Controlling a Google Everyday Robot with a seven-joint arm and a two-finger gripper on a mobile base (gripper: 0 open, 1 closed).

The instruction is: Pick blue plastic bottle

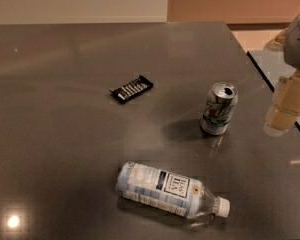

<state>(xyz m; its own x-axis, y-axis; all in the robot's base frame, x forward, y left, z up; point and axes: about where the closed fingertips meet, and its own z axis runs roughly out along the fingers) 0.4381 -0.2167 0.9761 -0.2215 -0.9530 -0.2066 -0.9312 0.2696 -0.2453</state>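
Observation:
The blue plastic bottle [162, 188] lies on its side near the front of the dark grey table [65, 109]. It is clear, with a pale blue-and-white label and a dark panel, and its white cap points right. My gripper [285, 106] hangs at the right edge of the view, over the table's right edge. It is above and to the right of the bottle, well apart from it, and holds nothing that I can see.
A silver-green soda can [219, 109] stands upright between the bottle and my gripper, its top opened. A small black wrapped bar [132, 89] lies flat farther back. The table's right edge [270, 81] runs diagonally, with pale floor beyond it.

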